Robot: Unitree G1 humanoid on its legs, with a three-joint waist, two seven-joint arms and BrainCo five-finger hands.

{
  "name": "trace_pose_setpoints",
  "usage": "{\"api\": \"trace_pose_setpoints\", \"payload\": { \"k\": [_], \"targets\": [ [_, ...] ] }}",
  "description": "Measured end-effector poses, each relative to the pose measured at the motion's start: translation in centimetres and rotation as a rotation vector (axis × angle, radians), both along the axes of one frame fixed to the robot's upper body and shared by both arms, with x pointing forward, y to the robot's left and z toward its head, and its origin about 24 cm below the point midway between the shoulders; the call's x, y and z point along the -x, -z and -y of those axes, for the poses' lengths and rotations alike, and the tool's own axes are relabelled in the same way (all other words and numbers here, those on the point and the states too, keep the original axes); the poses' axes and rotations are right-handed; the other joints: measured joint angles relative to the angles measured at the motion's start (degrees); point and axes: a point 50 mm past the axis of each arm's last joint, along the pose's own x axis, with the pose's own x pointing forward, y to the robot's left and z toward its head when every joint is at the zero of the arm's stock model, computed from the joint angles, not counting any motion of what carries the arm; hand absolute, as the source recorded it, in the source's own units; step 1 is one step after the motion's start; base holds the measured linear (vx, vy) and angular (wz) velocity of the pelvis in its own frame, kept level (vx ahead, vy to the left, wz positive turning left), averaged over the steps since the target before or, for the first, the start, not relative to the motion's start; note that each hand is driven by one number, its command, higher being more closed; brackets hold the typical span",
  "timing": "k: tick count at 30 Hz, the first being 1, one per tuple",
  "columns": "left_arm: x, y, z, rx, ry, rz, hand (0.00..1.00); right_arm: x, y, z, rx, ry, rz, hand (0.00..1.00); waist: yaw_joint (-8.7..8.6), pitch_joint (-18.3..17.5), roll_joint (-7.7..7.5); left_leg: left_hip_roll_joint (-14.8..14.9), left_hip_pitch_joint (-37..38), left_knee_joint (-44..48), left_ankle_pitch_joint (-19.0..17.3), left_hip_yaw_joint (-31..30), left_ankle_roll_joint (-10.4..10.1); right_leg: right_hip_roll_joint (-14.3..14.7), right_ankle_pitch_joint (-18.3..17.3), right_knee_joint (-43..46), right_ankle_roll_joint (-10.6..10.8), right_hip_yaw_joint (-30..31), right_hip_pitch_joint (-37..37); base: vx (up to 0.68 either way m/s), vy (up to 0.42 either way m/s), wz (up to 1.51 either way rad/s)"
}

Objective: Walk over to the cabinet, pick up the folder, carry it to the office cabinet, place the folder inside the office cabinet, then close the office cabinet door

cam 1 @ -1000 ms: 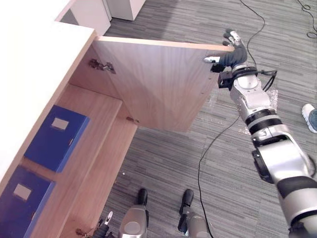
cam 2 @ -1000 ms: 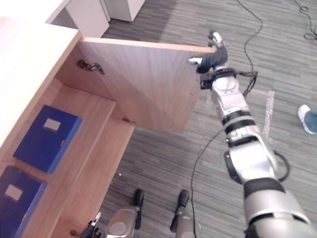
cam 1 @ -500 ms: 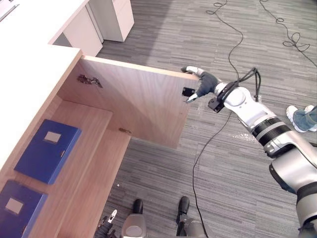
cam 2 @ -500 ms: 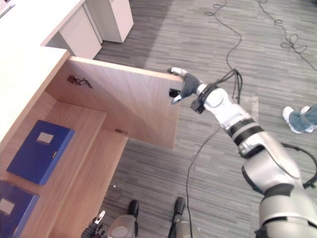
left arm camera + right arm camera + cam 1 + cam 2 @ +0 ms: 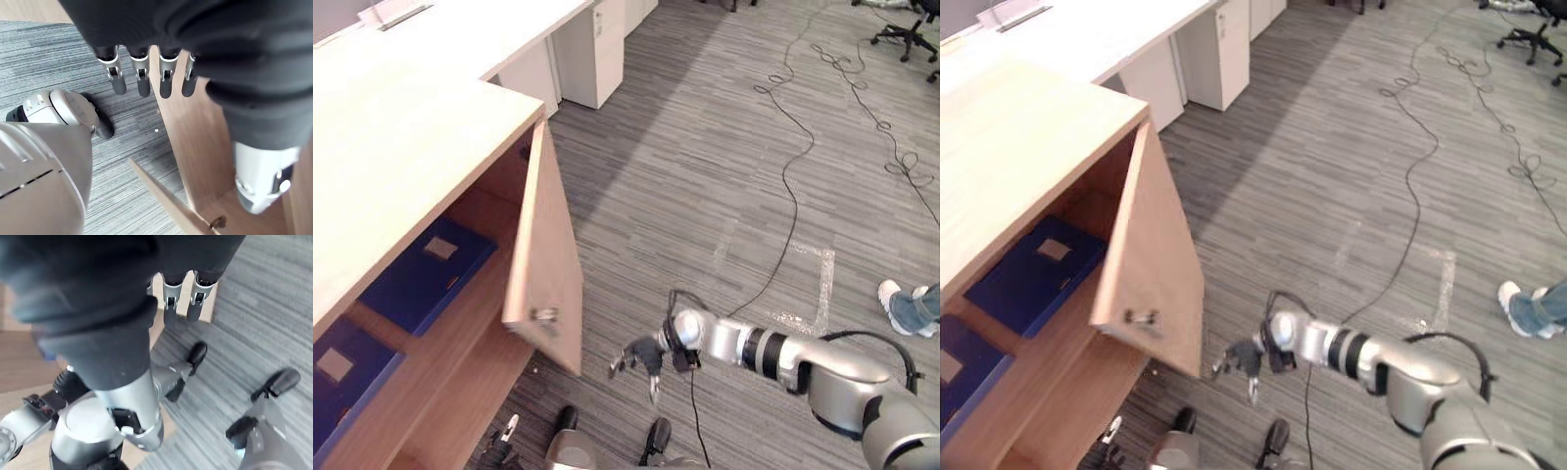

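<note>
Head views, looking down. The wooden office cabinet point(image 5: 411, 147) takes up the left side of the frame, its pale top running to the upper left beside a white counter point(image 5: 489, 39) with a white drawer unit point(image 5: 597, 59) under it. The cabinet door point(image 5: 548, 255) stands partly open, hinged at its upper edge in the frame and angled out over the grey carpet floor point(image 5: 705, 176); a small metal handle point(image 5: 545, 314) shows near its free edge.

The task's thing, a blue folder point(image 5: 426, 274), lies flat on the shelf inside the cabinet, left of the door. A second blue folder point(image 5: 342, 377) lies below it at the lower left of the frame.

The right hand point(image 5: 641, 357) is low in the centre of the frame, just beside the door's lower free corner. Its fingers point(image 5: 619, 364) are spread and relaxed and hold nothing; whether they touch the door cannot be told.

In its wrist view the left hand point(image 5: 165, 78) hangs beside a wooden cabinet panel point(image 5: 195, 147), fingers straight and empty.

A person's shoe point(image 5: 901, 304) shows at the right edge, and an office chair point(image 5: 901, 29) at the upper right.
</note>
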Motion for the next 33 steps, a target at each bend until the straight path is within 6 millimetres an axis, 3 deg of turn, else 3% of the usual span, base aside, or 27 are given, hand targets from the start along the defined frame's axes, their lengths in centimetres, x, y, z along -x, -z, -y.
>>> {"api": "trace_pose_setpoints", "payload": {
  "k": [4, 8, 13, 15, 16, 17, 19, 21, 23, 25, 26, 27, 30, 33],
  "targets": [
    [0.4, -0.2, -1.0, -0.017, -0.052, 0.004, 0.0, 0.4, 0.3, 0.1, 0.01, -0.006, -0.039, 0.0, 0.49, -0.3, -1.31, -0.5, 1.9, 0.3, 0.0, -1.2, 0.3, -0.4, -0.7, 0.0, 0.7, -0.7, 2.7, 0.0, 0.053, 0.16],
    [0.9, -0.4, -2.1, -0.031, -0.076, -0.003, 0.0, 2.5, 1.5, -0.2, -0.021, -0.009, -0.141, 0.0, 2.28, -0.8, -3.4, -0.5, 0.7, 3.2, -1.2, -2.9, 1.9, -0.4, -1.4, 0.0, 0.8, -2.6, 4.0, -0.07, 0.029, 0.25],
    [2.1, 0.0, -1.9, -0.014, -0.091, -0.044, 0.0, 4.8, 3.4, -1.7, -0.11, 0.073, -0.225, 0.0, 3.12, -0.7, -3.38, -1.2, -1.6, 5.3, -2.6, -6.7, 3.3, -0.6, -1.5, 0.0, 0.9, -6.6, 5.4, -0.07, 0.024, 0.43],
    [2.2, 0.1, -1.8, -0.006, -0.087, -0.055, 0.0, 4.4, 4.2, -2.0, -0.16, 0.196, -0.214, 0.0, 3.08, -0.5, -3.55, -0.9, -2.8, 5.6, -2.7, -4.3, 7.4, -1.3, -1.6, 0.0, 1.0, -8.4, 5.4, -0.04, 0.013, 0.49],
    [2.2, 0.2, -1.4, 0.002, -0.071, -0.06, 0.0, 4.0, 5.0, -1.7, -0.168, 0.295, -0.203, 0.0, 2.99, -0.4, -3.4, 0.1, -3.0, 5.4, -2.8, 0.4, 9.7, -2.0, -1.7, 0.1, 1.1, -9.5, 5.5, -0.03, 0.013, 0.57],
    [2.0, 0.4, -0.7, 0.014, -0.042, -0.063, 0.0, 3.4, 5.9, -0.9, -0.151, 0.4, -0.136, 0.0, 2.77, -0.3, -3.06, 1.2, -3.2, 5.0, -2.8, 4.4, 9.4, -2.5, -1.9, 0.1, 1.4, -10.7, 5.6, -0.03, 0.02, 0.54],
    [1.7, 0.5, 0.0, 0.026, -0.011, -0.066, 0.0, 2.8, 6.6, 0.0, -0.148, 0.534, -0.115, 0.0, 2.61, 0.1, -2.54, 1.5, -3.3, 4.5, -2.0, 5.2, 7.6, -2.8, -2.0, 0.3, 1.6, -11.6, 5.7, 0.0, 0.036, 0.32],
    [1.6, 0.8, 1.3, 0.049, 0.024, -0.078, 0.0, 3.3, 8.7, 1.8, -0.158, 0.859, -0.131, 0.0, 2.14, 0.1, -1.95, 1.1, -2.4, 1.7, 0.4, 5.1, 4.1, -3.6, -2.6, 1.1, 2.4, -12.5, 5.8, 0.05, 0.091, 0.3],
    [1.4, 1.0, 2.2, 0.068, 0.046, -0.082, 0.0, 5.2, 10.9, 3.7, -0.138, 1.16, -0.212, 0.0, 0.89, -0.1, -1.72, -0.1, -0.6, -2.5, 2.8, 5.1, 2.9, -5.3, -3.4, 2.3, 3.6, -13.8, 5.8, 0.11, 0.115, 0.39],
    [0.9, 1.0, 2.7, 0.067, 0.089, -0.086, 0.0, 8.9, 13.4, 7.0, -0.09, 1.588, -0.341, 0.0, -0.63, -1.0, -1.12, -2.0, 2.0, -8.6, 7.2, 4.9, 2.5, -7.4, -4.5, 4.0, 5.3, -15.3, 5.9, 0.17, 0.148, 0.39],
    [0.7, 1.0, 2.8, 0.067, 0.102, -0.084, 0.0, 9.9, 13.8, 7.7, -0.093, 1.717, -0.378, 0.0, -0.98, -1.2, -0.82, -2.4, 2.6, -9.5, 8.4, 4.6, 2.4, -7.9, -4.7, 4.3, 5.7, -15.6, 6.0, 0.23, 0.207, 0.37],
    [0.0, 0.9, 2.7, 0.047, 0.137, -0.085, 0.0, 12.1, 14.7, 9.1, -0.131, 2.035, -0.483, 0.0, -1.74, -1.2, -0.86, -4.4, 2.8, -9.4, 8.7, 4.3, 2.3, -9.8, -4.4, 4.4, 6.4, -16.1, 6.6, 0.2, 0.185, 0.28],
    [-1.3, 0.7, 3.0, 0.031, 0.178, -0.073, 0.0, 14.5, 15.3, 10.8, -0.288, 2.532, -0.615, 0.0, -3.59, -1.2, -0.84, -7.7, 4.0, -9.2, 8.7, 3.9, 2.4, -12.9, -3.9, 4.0, 7.4, -17.6, 8.9, 0.21, 0.168, 0.32],
    [-2.7, 0.6, 3.8, 0.028, 0.231, -0.052, 0.0, 15.2, 15.4, 11.2, -0.323, 2.669, -0.628, 0.0, -4.16, -1.3, -0.94, -9.5, 5.0, -9.2, 8.6, 3.9, 2.5, -14.5, -3.9, 4.0, 7.4, -18.9, 10.9, 0.13, 0.111, 0.28]
  ]
}}
